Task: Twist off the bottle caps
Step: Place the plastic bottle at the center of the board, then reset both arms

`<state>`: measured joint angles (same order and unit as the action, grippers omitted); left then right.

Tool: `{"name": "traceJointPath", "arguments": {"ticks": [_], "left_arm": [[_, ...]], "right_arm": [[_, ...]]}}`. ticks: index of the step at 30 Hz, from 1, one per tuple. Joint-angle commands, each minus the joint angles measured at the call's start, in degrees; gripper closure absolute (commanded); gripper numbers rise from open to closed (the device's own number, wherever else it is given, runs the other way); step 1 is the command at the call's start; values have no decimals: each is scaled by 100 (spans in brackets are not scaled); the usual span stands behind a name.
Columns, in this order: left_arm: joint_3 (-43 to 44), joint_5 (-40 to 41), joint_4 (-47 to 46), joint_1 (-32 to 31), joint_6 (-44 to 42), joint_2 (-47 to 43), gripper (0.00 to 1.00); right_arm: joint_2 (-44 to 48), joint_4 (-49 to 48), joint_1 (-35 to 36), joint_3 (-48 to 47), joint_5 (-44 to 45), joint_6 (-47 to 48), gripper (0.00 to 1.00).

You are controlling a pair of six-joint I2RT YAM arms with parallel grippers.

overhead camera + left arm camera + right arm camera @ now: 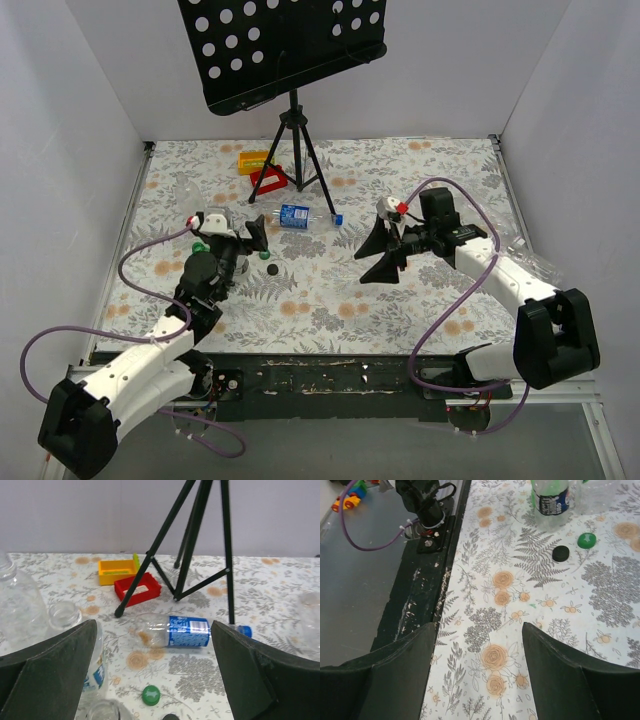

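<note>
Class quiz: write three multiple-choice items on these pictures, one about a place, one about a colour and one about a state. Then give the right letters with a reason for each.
1. Where is the bottle with the blue label?
A. lying on the table by the feet of the tripod
B. standing upright at the near edge
C. hanging from a leg

2. What colour is the loose cap beside the black cap?
A. white
B. green
C. red

3. How is the left hand?
A. shut on a cap
B. shut on a bottle
C. open

Answers: 1 A, it lies flat on its side between the leg tips. 2 B, it shows bright green on the flowered cloth. 3 C, its fingers stand wide apart.
</note>
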<state>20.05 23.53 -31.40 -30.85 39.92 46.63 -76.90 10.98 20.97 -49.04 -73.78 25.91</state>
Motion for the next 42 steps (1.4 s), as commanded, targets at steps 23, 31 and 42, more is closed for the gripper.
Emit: {"name": "traceJointPath", "arguments": {"ticks": [23, 31, 42], "left_arm": [[4296, -3161, 4678, 53, 1545, 724, 2], [4498, -3434, 4722, 53, 1536, 804, 2], [4578, -3408, 4994, 53, 1861, 654, 2]], "right_arm": [[1555, 1064, -2853, -1565, 3729, -1861, 6], [2223, 949, -2853, -1442, 4960, -2090, 2], [2531, 1046, -2862, -1389, 5286, -2152, 2]]}}
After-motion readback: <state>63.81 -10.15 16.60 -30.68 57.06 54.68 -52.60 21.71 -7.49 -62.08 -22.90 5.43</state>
